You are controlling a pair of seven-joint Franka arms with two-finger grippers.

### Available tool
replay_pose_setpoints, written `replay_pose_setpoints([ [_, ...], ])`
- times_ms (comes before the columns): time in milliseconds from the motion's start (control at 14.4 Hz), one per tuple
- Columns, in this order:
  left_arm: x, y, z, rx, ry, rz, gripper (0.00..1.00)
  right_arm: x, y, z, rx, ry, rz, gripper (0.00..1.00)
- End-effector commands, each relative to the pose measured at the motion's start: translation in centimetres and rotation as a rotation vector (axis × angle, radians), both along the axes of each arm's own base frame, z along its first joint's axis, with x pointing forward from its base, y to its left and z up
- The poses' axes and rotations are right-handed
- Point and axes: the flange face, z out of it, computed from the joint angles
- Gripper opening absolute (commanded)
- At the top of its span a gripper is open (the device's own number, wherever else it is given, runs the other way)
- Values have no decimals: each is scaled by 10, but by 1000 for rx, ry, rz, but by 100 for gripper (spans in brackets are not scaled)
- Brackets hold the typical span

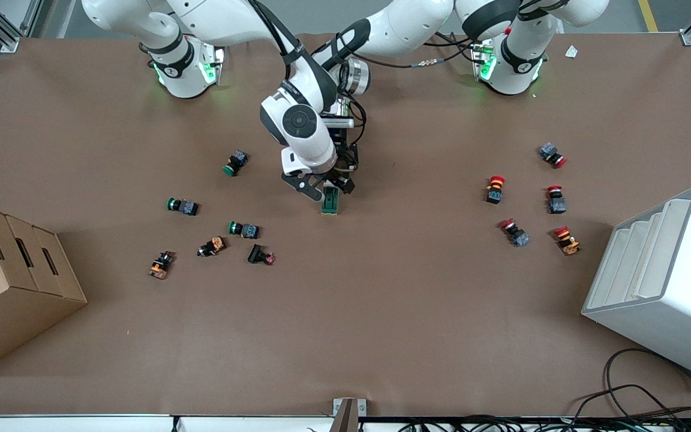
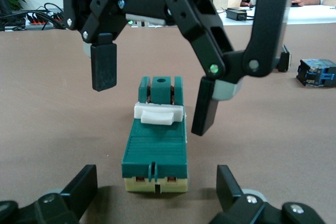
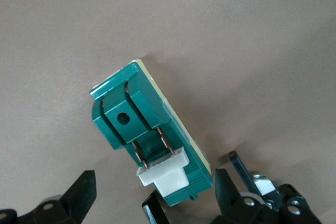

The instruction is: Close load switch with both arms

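The load switch (image 1: 330,201) lies on its cream base on the brown table, mid-table, dark green with its white lever tab (image 2: 158,114) on top. Both arms reach down over it. My left gripper (image 1: 341,180) is open, with its fingers (image 2: 83,184) low on either side of one end of the switch (image 2: 155,148), apart from it. My right gripper (image 1: 322,187) is open, with its fingers (image 3: 83,188) on either side of the lever end (image 3: 165,178), not touching. The left wrist view shows the right gripper's fingers (image 2: 104,66) flanking the lever.
Several green-capped push buttons (image 1: 236,162) lie toward the right arm's end, with a cardboard box (image 1: 9,282) at the table edge. Several red-capped push buttons (image 1: 494,189) and a white rack (image 1: 663,282) are toward the left arm's end.
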Motion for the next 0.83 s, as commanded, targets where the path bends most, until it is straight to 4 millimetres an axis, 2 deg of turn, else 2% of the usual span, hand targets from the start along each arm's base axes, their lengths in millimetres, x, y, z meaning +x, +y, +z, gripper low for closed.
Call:
replay_pose_setpoints([
  [0,-6,1,-9,-19,-3,-5,100,-10,2,-7,9,-5,-40,100],
  [139,-9,1,-11,-19,1,-7,100,-8,6,-9,31,-26,-65,100],
  [278,-11,-1,-12,-22,0,-11,100,-6,9,-19,68,-35,-109,100],
  [487,-11,-1,-12,-21,-1,-11,100,-3,13,-15,89,-44,-123,100],
  [765,-12,-3,-11,-16,-2,-17,100,21,13,4,100,-36,-151,100],
])
